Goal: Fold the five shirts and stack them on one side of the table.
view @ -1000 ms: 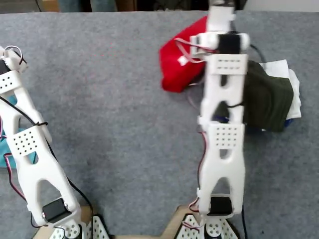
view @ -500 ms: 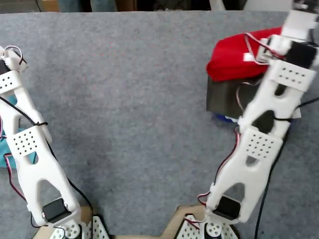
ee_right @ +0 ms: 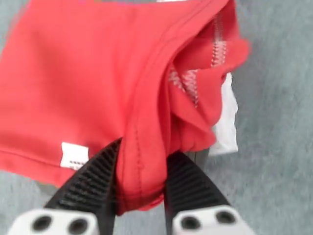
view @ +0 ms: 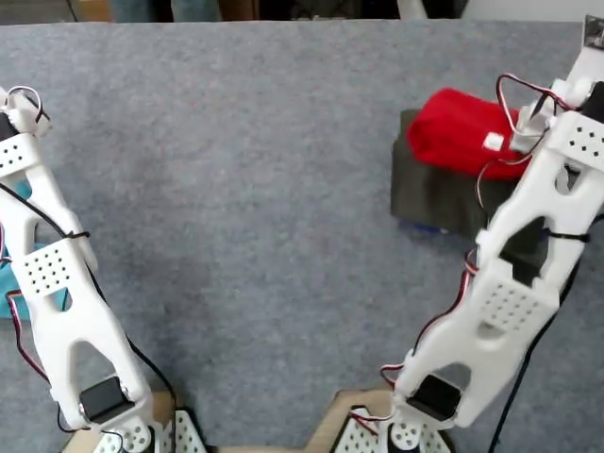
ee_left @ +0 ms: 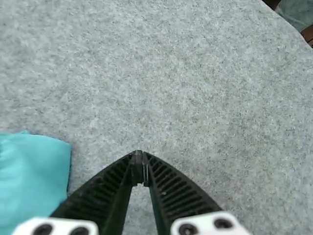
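Note:
A folded red shirt (view: 462, 130) lies on top of a dark olive shirt (view: 429, 193) at the table's right side, with a sliver of blue shirt (view: 422, 226) showing under it. My right gripper (ee_right: 139, 161) is shut on the red shirt (ee_right: 88, 83), pinching a bunched edge between its black fingers (ee_right: 95, 171). A white shirt (ee_right: 226, 125) peeks out beneath. A teal shirt (ee_left: 29, 181) lies by my left gripper (ee_left: 142, 164), which is held shut above the grey felt at the table's left edge. That teal shirt (view: 8, 274) shows beside the left arm.
The grey felt tabletop (view: 236, 170) stretches wide between the two arms. Both arm bases stand at the front edge (view: 283, 439). The far table edge (view: 236, 24) runs along the back.
My right arm has swung from the table's middle back to the right, carrying the red shirt over and down onto the olive shirt. The left arm has stayed still.

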